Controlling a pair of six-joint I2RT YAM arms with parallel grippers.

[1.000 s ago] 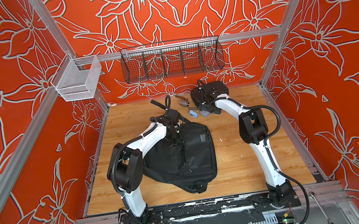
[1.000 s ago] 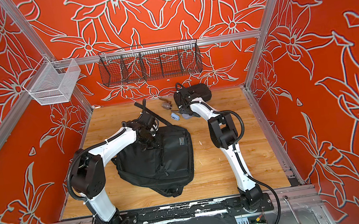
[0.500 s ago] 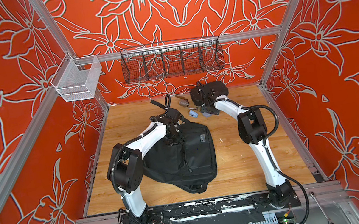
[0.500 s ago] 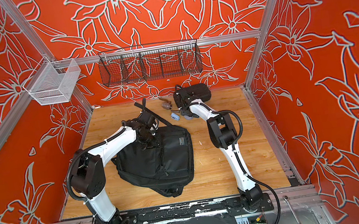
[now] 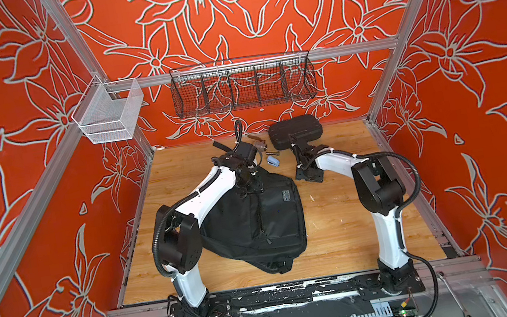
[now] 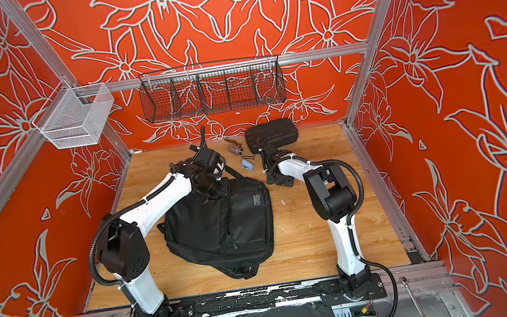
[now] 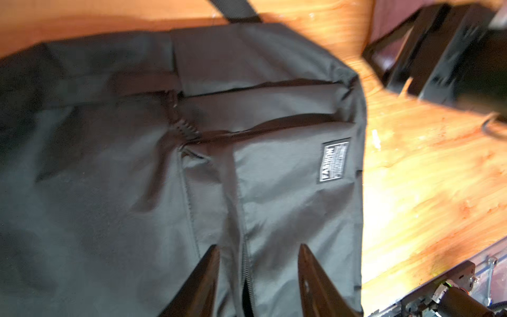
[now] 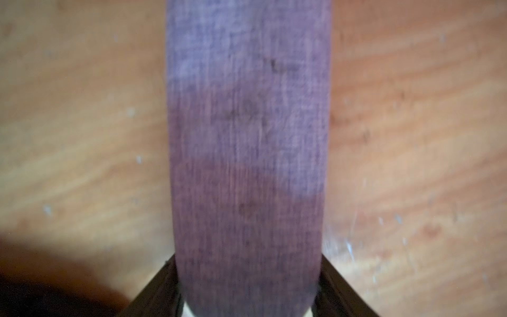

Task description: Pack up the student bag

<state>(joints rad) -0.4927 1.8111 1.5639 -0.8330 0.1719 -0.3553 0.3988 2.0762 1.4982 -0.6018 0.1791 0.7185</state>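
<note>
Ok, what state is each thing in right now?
bag: lying flat, zips unclear.
case: closed.
left gripper: open, over bag.
right gripper: shut on case.
black basket: empty.
white basket: empty.

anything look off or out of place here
The student bag lies slumped and askew on the table, one strap trailing out past its top. A wrench lies off the table, front right.
</note>
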